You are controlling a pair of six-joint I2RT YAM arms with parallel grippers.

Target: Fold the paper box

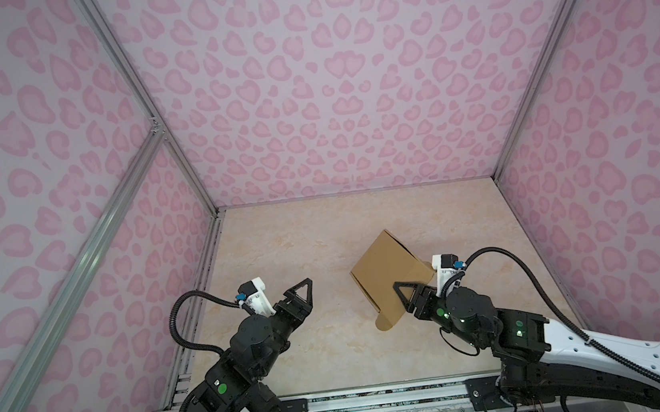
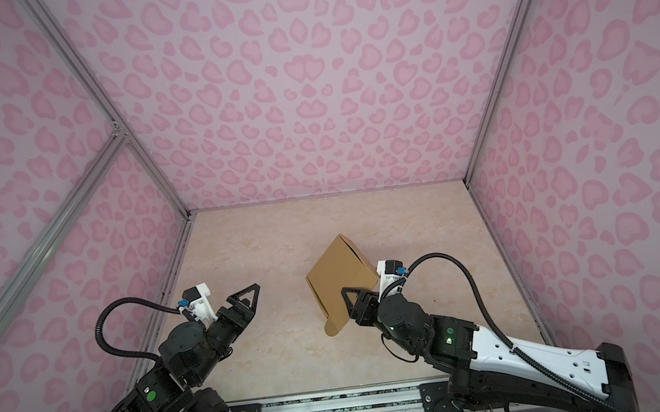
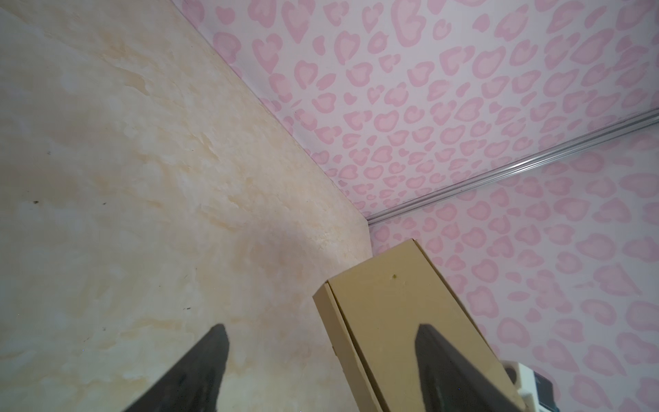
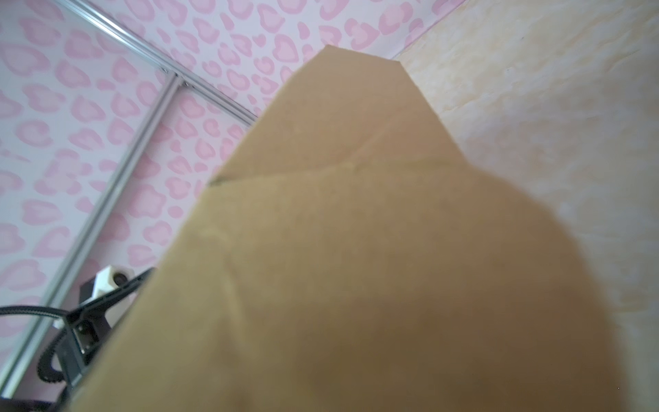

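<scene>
Holding the paper box (image 1: 387, 270) by its near end, the right pincer (image 1: 406, 295) keeps the cardboard raised and tilted over the worktop (image 1: 323, 237). Its jaws stand partly apart with cardboard between them, one dark finger lying across the box's upper face in both top views. The right wrist view is filled by brown flap, so the exact bite is hidden. The box looks largely closed, with a rounded tab (image 1: 384, 323) hanging loose at the end nearest the robot.

The left pincer (image 3: 321, 360) is spread wide and holds nothing. From it, the box lies ahead and off to the side, toward the right arm, with bare worktop between them. The left wrist view shows the box's narrow side wall and a corner just past one fingertip. The box's long axis runs from the right pincer away toward the back wall, so it crosses the left pincer's line of reach slantwise.

As I judge it, the right arm is plainly the nearer; the left would have to travel sideways to meet the loose tab.
</scene>
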